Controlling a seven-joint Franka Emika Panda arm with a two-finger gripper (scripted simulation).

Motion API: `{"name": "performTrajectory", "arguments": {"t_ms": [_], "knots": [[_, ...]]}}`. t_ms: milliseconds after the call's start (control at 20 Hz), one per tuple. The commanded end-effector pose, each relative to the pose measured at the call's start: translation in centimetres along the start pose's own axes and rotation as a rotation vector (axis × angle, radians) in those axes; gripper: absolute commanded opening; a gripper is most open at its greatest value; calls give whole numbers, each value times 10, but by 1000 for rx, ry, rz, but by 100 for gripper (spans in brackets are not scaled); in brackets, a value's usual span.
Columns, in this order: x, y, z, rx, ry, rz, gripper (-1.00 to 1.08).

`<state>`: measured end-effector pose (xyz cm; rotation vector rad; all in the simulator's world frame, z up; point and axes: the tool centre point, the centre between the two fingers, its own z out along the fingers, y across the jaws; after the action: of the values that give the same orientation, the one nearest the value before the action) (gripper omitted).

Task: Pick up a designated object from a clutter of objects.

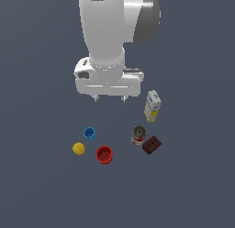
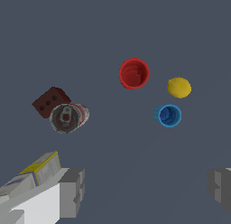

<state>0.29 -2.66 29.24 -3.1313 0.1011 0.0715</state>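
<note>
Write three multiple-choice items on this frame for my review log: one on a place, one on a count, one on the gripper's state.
1. What sits right beside the small cylindrical tin can with the red-and-white label?
A. the dark brown box
B. the yellow ball
C. the blue cup

2. How many cups are on the grey surface?
A. one
B. two
C. three

3. How is the gripper?
A. shut on the can
B. shut on the white-and-yellow carton
C. open and holding nothing

Answers: 1 A, the box lies against the can in both views. 2 B, only the blue cup and the red cup show. 3 C, in the wrist view the fingers stand far apart with nothing between them.
</note>
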Motion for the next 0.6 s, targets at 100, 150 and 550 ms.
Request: {"name": "performTrajectory", "arguments": {"t_ms": [100, 150, 550], "knots": [[0, -1, 0, -2, -1, -5, 100], [0, -3, 0, -5, -1, -10, 100], [-3, -16, 1, -31, -8, -63, 100]]}}
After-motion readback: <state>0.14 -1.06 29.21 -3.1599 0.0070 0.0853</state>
